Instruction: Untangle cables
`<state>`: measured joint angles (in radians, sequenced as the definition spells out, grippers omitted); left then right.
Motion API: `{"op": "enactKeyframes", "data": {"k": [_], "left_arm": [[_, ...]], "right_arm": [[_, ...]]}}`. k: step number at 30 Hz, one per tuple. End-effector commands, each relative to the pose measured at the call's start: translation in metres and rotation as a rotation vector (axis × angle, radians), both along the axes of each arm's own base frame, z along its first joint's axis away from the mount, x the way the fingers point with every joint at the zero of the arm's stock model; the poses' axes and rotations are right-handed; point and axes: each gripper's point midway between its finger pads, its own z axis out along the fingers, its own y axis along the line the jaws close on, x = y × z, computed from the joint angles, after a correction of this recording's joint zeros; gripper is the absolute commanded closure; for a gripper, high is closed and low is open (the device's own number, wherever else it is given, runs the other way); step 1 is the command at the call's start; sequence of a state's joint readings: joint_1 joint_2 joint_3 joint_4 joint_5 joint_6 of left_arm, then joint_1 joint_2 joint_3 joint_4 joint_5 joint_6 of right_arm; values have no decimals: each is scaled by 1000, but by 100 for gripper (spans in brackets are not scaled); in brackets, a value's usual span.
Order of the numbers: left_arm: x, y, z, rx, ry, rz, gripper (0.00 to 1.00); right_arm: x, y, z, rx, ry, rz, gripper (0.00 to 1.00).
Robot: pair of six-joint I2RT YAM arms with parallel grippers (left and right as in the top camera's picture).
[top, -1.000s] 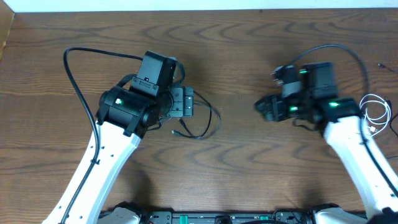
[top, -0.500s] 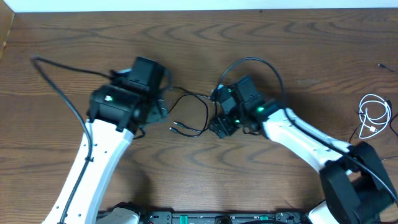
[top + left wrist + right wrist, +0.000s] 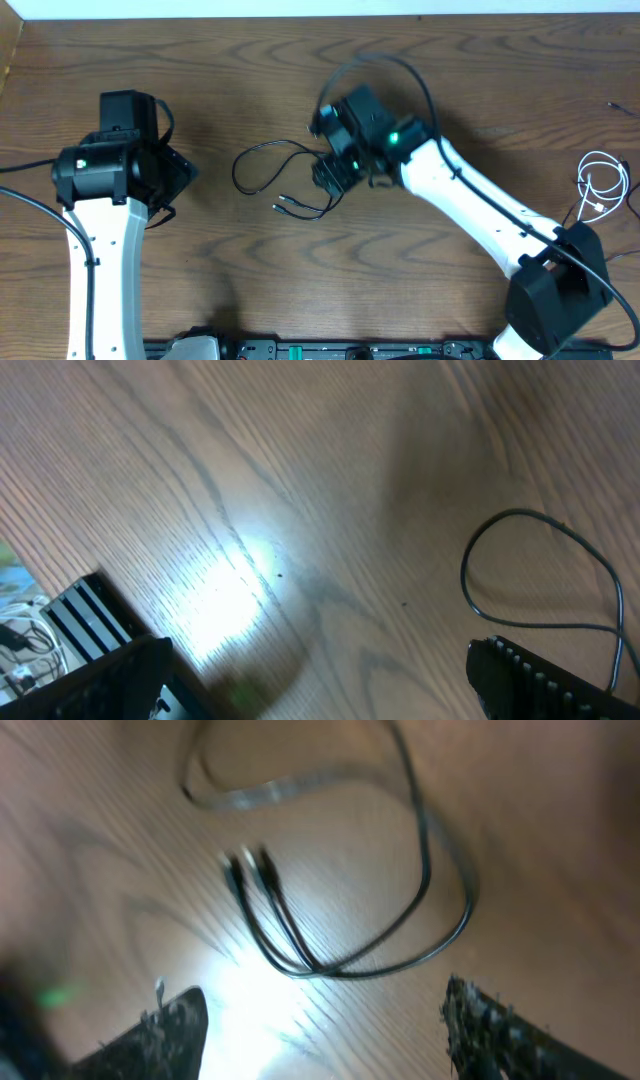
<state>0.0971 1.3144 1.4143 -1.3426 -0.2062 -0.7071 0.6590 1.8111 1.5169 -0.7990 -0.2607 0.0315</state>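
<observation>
- The surface (image 3: 480, 90): brown wood grain, smooth, with a soft sheen where light glares.
- Black cable (image 3: 262, 165): thin, matt, rubbery-looking sheath.
- Left arm (image 3: 100, 250): white shell, smooth, plastic-looking, slightly glossy.
- Left claw (image 3: 312, 650): black fingers (image 3: 540, 675), ribbed and matt.
- Right claw (image 3: 322, 992): pads (image 3: 480, 1020) seem rough-edged, though the view is blurred.

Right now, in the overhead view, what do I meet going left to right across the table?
left gripper → black cable → right gripper → white cable, coiled near the right edge.
</observation>
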Motion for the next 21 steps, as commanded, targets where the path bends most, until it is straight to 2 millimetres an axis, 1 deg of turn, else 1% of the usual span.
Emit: {"op": "enactKeyframes", "data": {"k": [1, 2, 4, 5, 6, 7, 8, 10, 12, 13, 14, 15, 16, 17, 19, 20, 21], "left_arm": [[-4, 1, 1, -14, 1, 13, 2], [-5, 2, 0, -12, 4, 14, 2], [-5, 1, 0, -13, 5, 13, 2], [-5, 1, 0, -13, 6, 13, 2], [-5, 1, 0, -13, 5, 13, 2], [-5, 1, 0, -13, 5, 13, 2], [-5, 1, 0, -13, 5, 13, 2], [-5, 1, 0, -13, 7, 13, 2], [-5, 1, 0, -13, 8, 13, 2], [-5, 1, 0, -13, 8, 13, 2], [-5, 1, 0, -13, 8, 13, 2], [-5, 1, 0, -13, 8, 13, 2], [-5, 1, 0, -14, 8, 13, 2], [-5, 1, -1, -15, 8, 13, 2], [-5, 1, -1, -17, 8, 13, 2], [-5, 1, -1, -17, 8, 13, 2], [-5, 1, -1, -17, 8, 13, 2]], "right_arm": [[9, 19, 15, 19, 20, -10, 28], [11, 24, 14, 18, 30, -14, 28], [11, 37, 8, 26, 41, -5, 22], [10, 48, 5, 49, 42, 18, 16], [9, 58, 2, 76, 46, 40, 5], [7, 68, 0, 102, 48, 61, 1], [5, 78, -2, 129, 53, 81, 1], [8, 92, -9, 155, 56, 63, 1], [16, 103, -21, 168, 72, -26, 1], [21, 104, -29, 159, 85, -96, 1], [26, 102, -39, 141, 100, -182, 5], [31, 99, -50, 121, 120, -273, 7], [34, 95, -62, 101, 145, -368, 13], [35, 92, -73, 87, 171, -440, 19], [34, 90, -91, 75, 242, -554, 27], [31, 88, -100, 69, 282, -610, 32], [29, 85, -110, 60, 330, -686, 32]]}}
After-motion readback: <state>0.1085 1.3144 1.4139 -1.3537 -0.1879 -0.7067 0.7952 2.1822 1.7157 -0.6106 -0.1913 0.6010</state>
